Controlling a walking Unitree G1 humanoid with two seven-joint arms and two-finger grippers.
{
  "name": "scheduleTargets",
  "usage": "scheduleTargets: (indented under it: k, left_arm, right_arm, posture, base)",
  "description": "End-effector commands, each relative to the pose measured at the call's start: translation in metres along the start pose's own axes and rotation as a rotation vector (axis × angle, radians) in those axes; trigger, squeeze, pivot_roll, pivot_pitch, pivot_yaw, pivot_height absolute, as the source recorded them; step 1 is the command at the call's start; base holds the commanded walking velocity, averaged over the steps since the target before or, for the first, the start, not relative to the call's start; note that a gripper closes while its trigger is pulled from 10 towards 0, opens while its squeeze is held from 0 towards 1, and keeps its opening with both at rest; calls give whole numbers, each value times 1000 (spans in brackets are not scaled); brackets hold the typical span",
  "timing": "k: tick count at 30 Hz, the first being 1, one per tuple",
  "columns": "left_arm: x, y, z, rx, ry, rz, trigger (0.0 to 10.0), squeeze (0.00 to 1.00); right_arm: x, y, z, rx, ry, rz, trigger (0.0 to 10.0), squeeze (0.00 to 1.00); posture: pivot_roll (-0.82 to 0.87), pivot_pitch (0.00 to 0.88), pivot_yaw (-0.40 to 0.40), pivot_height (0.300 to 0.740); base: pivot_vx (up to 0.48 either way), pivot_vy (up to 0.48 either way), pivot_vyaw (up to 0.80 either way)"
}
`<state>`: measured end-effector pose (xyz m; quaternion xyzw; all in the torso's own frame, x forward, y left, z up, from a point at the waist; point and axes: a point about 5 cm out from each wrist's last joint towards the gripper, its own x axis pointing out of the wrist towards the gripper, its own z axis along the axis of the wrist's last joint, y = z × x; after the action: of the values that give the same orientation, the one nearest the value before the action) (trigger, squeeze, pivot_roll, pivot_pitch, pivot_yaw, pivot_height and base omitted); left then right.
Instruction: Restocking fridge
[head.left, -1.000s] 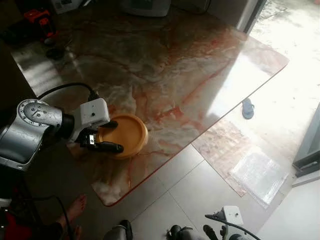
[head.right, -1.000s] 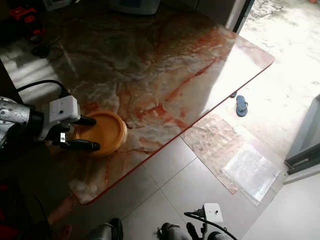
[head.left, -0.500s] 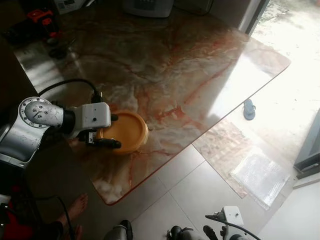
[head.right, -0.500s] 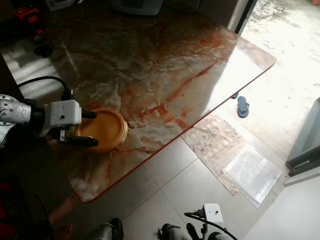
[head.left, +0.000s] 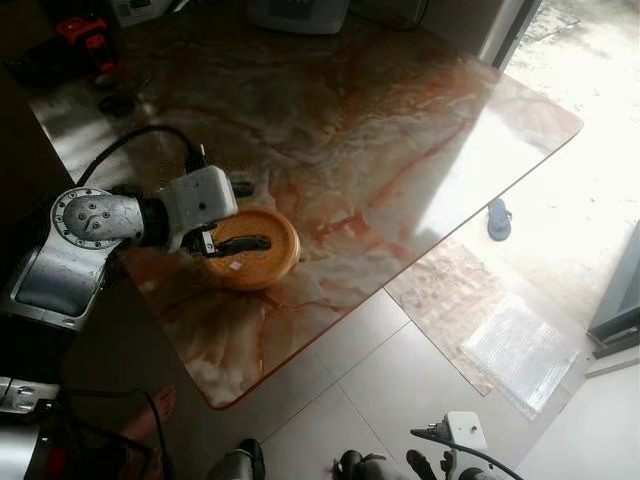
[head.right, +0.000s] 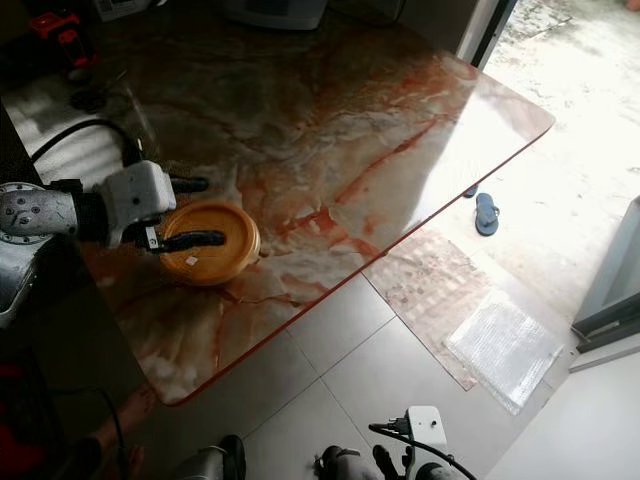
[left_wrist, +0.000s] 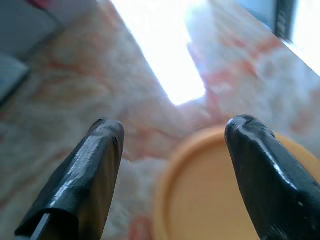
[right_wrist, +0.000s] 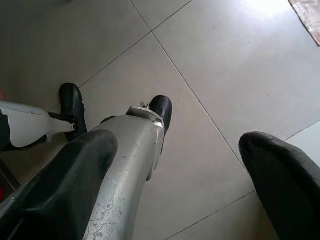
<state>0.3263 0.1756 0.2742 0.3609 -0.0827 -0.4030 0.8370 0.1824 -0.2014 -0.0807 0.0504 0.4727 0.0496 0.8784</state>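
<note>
Since 1 s ago left arm has lifted and turned; one finger now lies across the bowl's top, not beside its rim. Marble desk (head.left: 380, 150) carries the orange bowl (head.left: 252, 250) near its 7 o'clock edge. Left end effector (head.left: 240, 215) is spread apart, grasping nothing. Next, I think: draw left end effector back from the bowl, leaving it on the desk. Right end effector (right_wrist: 180, 175) hangs idle, released.

Marble table (head.left: 400, 130), glossy, red-veined, reflecting daylight. Round orange lid (head.left: 262, 262) lying flat near front-left edge. Red object (head.left: 78, 30) and grey appliance (head.left: 298, 14) sitting along far edge. Tiled floor (head.left: 400, 390) carrying blue sandal (head.left: 497, 217) and mat (head.left: 515, 350).
</note>
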Motion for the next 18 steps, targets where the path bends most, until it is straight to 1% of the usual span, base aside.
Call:
scheduleTargets:
  k: [1,2,3,4,5,6,7,9,10,11,12,13,14,15,18]
  left_arm:
    - [-6,12,4,-78,-26,141,10000,0]
    - [-6,12,4,-78,-26,141,10000,0]
    - [-8,16,3,-181,-57,294,10000,0]
    - [-9,18,1,-239,-73,383,10000,0]
    - [-9,18,1,-239,-73,383,10000,0]
    - [-10,18,-2,-287,-87,536,10000,0]
    - [-10,15,-4,-301,-79,573,10000,0]
    - [-11,11,-11,-386,-67,724,10000,0]
    - [-10,4,-15,-416,-60,811,10000,0]
    - [-10,4,-15,-416,-60,811,10000,0]
    - [-9,-9,-16,-414,-73,829,10000,0]
    - [-8,-15,-17,-420,-83,834,10000,0]
    - [-8,-15,-17,-420,-83,834,10000,0]
    - [-7,-30,-21,-399,-66,846,10000,0]
    - [-9,-44,-26,-363,-39,861,10000,0]
  right_arm:
    - [-3,-4,-12,17,35,-8,10000,0]
    - [-3,-4,-12,17,35,-8,10000,0]
    - [-3,-3,-12,16,35,-7,10000,0]
    - [-3,-3,-12,16,36,-6,10000,0]
    - [-3,-3,-12,16,36,-6,10000,0]
    - [-3,-3,-12,13,36,-4,10000,0]
    - [-3,-3,-12,12,36,-3,10000,0]
    - [-3,-3,-12,9,37,-1,10000,0]
    - [-3,-3,-12,8,36,0,10000,0]
    - [-3,-3,-12,8,36,0,10000,0]
    - [-2,-2,-12,11,33,2,10000,0]
    - [-2,-2,-12,13,31,3,10000,0]
    - [-2,-2,-12,13,31,3,10000,0]
    - [-2,-1,-12,19,25,2,10000,0]
    - [-2,-1,-12,21,23,1,10000,0]
  posture:
    - [66,220,-92,740]
    - [66,220,-92,740]
    - [65,219,-91,740]
    - [65,219,-91,740]
    - [65,219,-91,740]
    - [71,216,-94,740]
    - [73,216,-94,740]
    - [75,216,-93,740]
    - [72,207,-87,740]
    - [72,207,-87,740]
    - [64,203,-81,740]
    - [64,203,-81,740]
    - [64,203,-81,740]
    - [61,198,-76,740]
    - [58,192,-69,740]
  base:
    - [0,0,0]
    - [0,0,0]
    - [0,0,0]
    - [0,0,0]
    - [0,0,0]
    - [0,0,0]
    - [0,0,0]
    - [0,0,0]
    - [0,0,0]
    - [0,0,0]
    - [0,0,0]
    - [0,0,0]
    - [0,0,0]
    - [0,0,0]
    - [0,0,0]
